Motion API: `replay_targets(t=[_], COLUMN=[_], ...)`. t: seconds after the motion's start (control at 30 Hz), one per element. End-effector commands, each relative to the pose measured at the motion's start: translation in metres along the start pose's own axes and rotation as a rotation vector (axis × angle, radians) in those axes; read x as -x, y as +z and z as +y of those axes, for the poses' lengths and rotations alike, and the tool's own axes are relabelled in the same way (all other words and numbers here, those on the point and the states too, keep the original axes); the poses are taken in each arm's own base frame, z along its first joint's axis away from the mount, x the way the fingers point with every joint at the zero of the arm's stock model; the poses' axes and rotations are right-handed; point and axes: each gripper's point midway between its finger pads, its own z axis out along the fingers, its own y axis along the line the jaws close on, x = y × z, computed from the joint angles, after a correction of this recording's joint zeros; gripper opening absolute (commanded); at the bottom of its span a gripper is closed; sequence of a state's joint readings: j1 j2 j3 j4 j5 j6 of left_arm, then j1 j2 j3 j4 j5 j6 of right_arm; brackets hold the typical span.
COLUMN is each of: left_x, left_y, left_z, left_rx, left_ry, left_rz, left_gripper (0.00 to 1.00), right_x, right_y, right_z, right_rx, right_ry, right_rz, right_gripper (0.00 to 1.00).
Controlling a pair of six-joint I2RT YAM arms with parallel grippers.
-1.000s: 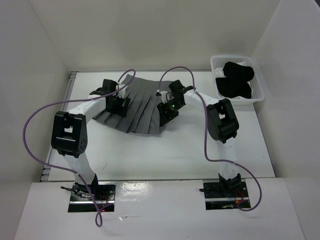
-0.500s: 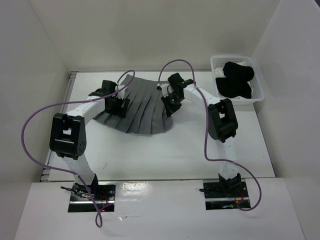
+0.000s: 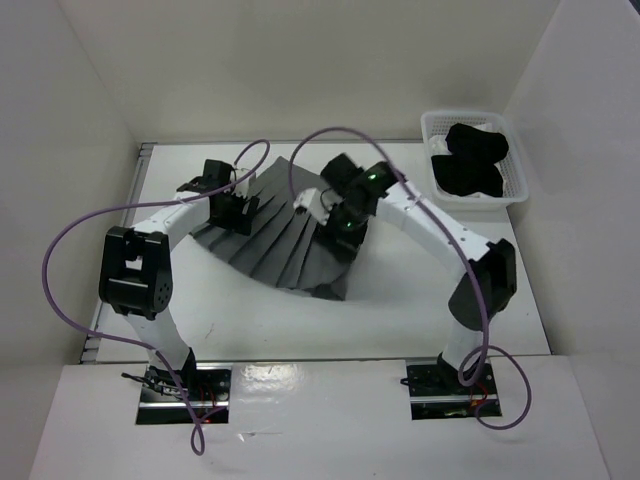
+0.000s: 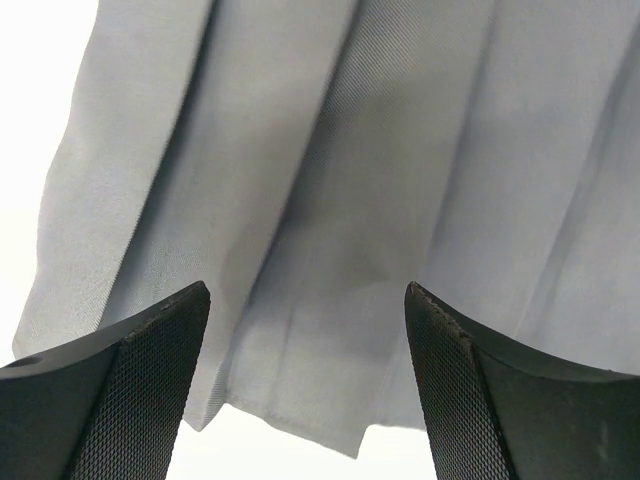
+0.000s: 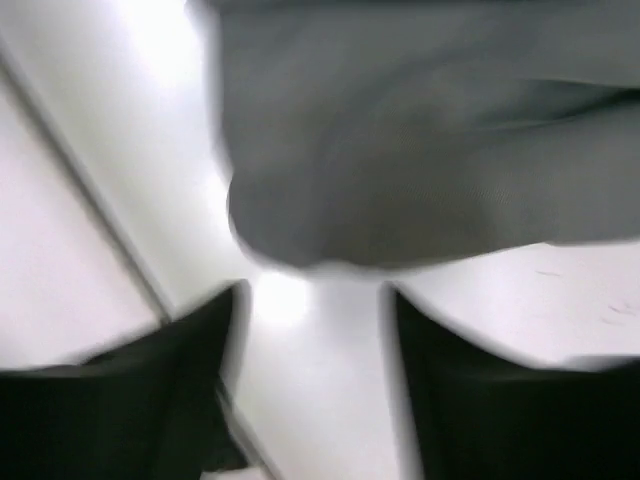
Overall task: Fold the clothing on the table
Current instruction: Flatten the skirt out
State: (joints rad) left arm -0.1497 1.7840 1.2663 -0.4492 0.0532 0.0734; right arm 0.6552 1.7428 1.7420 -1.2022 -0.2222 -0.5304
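Skirt (image 3: 285, 240), long axis far-left to near-right, hem nearest; left claw (image 4: 305, 290) wide, right claw (image 5: 315, 295) parted.

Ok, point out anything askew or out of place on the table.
The grey skirt lies crooked: its right side is bunched up and darker by the right tool, and one hem corner juts out toward the front. Nothing spilled or damaged shows.
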Motion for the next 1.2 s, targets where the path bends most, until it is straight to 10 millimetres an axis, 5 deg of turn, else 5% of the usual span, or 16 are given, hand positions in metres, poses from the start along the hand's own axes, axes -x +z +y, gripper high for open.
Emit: replay_targets(t=[0.0, 0.17, 0.37, 0.5, 0.63, 0.73, 0.87, 1.17], left_x=[0.023, 0.027, 0.014, 0.007, 0.004, 0.006, 0.006, -0.007], left_y=[-0.018, -0.024, -0.028, -0.027, -0.027, -0.027, -0.023, -0.011], left_z=[0.000, -0.001, 0.002, 0.005, 0.006, 0.011, 0.020, 0.023], left_rx=[0.011, 0.004, 0.032, 0.049, 0.058, 0.087, 0.129, 0.142], left_ry=[0.013, 0.015, 0.022, 0.031, 0.031, 0.031, 0.029, 0.037], left_rz=[-0.062, -0.081, -0.065, -0.056, -0.054, -0.061, -0.051, -0.003], left_gripper=[0.85, 0.85, 0.85, 0.85, 0.85, 0.85, 0.85, 0.85], right_x=[-0.038, -0.037, -0.021, -0.035, -0.055, -0.049, -0.043, -0.066], right_y=[0.030, 0.051, 0.063, 0.094, 0.124, 0.139, 0.149, 0.168], right_z=[0.032, 0.013, -0.048, -0.079, -0.077, -0.075, -0.072, -0.077], right_rx=[0.130, 0.069, -0.063, -0.079, -0.043, -0.025, -0.001, -0.033], right_ry=[-0.067, -0.044, 0.128, 0.251, 0.327, 0.377, 0.439, 0.482], right_rz=[0.198, 0.258, 0.155, 0.173, 0.233, 0.200, 0.180, 0.231], right_gripper=[0.95, 0.99, 0.99, 0.99, 0.99, 0.99, 0.99, 0.99])
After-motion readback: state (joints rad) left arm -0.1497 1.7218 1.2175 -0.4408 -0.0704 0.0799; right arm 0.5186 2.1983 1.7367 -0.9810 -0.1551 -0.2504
